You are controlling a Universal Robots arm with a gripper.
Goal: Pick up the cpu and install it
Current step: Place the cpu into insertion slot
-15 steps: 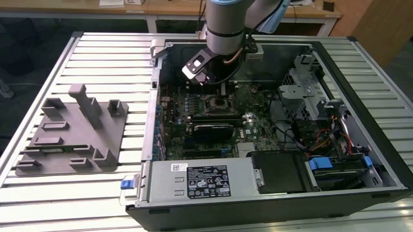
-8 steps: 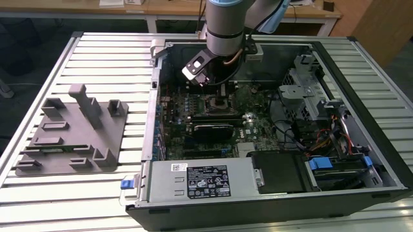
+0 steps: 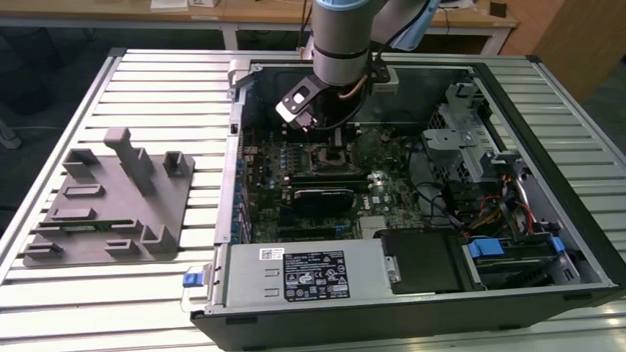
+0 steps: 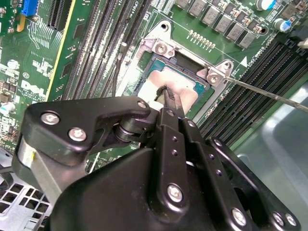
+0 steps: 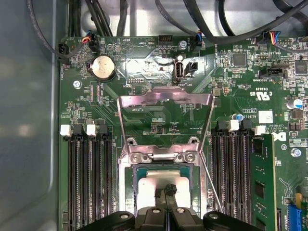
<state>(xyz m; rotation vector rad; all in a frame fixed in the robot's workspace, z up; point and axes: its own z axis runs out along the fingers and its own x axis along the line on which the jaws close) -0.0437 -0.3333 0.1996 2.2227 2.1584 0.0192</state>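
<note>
**Pincer (image 5: 168, 187) clenched over the cpu (image 5: 149, 185) in the socket**

My pincer is clenched, its two black fingers pressed together, with the tips at the middle of the cpu's pale metal top. I cannot tell whether they touch it or sit just above it. The cpu lies flat inside the silver-framed socket (image 5: 126, 192) on the green motherboard (image 5: 144, 115).

As for writing, white printed lettering runs across the motherboard. In the exterior view, the grey power supply (image 3: 245, 275) at the near end of the case carries a black-and-white label (image 3: 313, 275).

The socket's load plate (image 5: 166, 98) stands raised and open, just beyond the cpu. Its thin lever (image 5: 211, 185) slants away on one side. Rows of black memory slots (image 5: 89, 183) flank the socket, and one green memory module (image 5: 262, 178) is seated in the near bank. A round coin battery (image 5: 103, 67) sits near the board's edge, with black cables (image 5: 202, 24) looping past it.

The open computer case (image 3: 558, 147) lies on its side on the slatted metal desk (image 3: 146, 81). It holds the motherboard, the power supply, drive bays with blue tabs (image 3: 486, 248) and bundled wires (image 3: 459, 213). On the exterior view's left, a grey moulded fixture (image 3: 108, 198) rests on the desk, well apart from the case.
</note>
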